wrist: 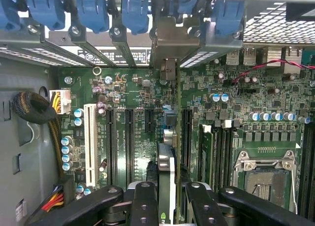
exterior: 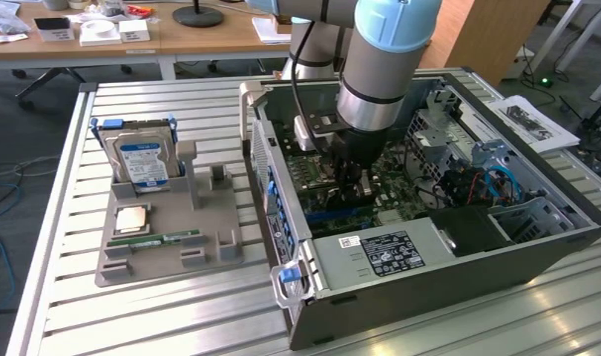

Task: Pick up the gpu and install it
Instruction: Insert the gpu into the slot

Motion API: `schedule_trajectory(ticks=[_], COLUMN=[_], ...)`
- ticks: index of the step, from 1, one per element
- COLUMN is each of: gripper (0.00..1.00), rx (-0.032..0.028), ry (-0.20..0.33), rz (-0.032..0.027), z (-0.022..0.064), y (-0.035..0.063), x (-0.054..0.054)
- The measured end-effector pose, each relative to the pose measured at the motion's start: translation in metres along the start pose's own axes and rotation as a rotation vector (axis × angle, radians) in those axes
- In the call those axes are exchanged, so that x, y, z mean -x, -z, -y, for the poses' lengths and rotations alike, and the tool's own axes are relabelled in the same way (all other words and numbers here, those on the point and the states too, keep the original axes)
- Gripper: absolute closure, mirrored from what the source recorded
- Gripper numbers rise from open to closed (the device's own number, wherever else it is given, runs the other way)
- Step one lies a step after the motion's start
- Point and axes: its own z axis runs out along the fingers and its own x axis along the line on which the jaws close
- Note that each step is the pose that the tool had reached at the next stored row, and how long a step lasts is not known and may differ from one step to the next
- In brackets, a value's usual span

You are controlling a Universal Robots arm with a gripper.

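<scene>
The gpu (wrist: 166, 163) shows edge-on as a thin dark card with a silvery edge, standing upright over the green motherboard (wrist: 142, 95) between two black expansion slots (wrist: 129, 142). Its far end reaches toward the metal bracket (wrist: 170, 41) at the case's rear wall. My gripper (wrist: 170, 199) is shut on the gpu, one black finger (wrist: 143, 199) on each side of it. In the exterior view my gripper (exterior: 352, 185) reaches down into the open computer case (exterior: 478, 252), low over the board. Whether the card sits in a slot I cannot tell.
A grey parts tray (exterior: 167, 259) on the slatted table at the exterior view's left holds a hard drive (exterior: 142, 159), a processor (exterior: 132, 219) and a green memory stick (exterior: 167, 239). Blue slot latches (wrist: 93, 12), a cable bundle (wrist: 34, 108), the processor socket (wrist: 268, 179) and the power supply (exterior: 385, 256) crowd the case.
</scene>
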Motion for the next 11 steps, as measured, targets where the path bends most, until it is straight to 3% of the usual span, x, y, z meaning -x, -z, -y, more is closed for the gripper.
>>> schedule_trajectory(ticks=[11], gripper=[0.73], rx=[-0.0019], ry=[0.000], rz=[-0.0002], z=[-0.0024], y=[0.0002], x=[-0.0003])
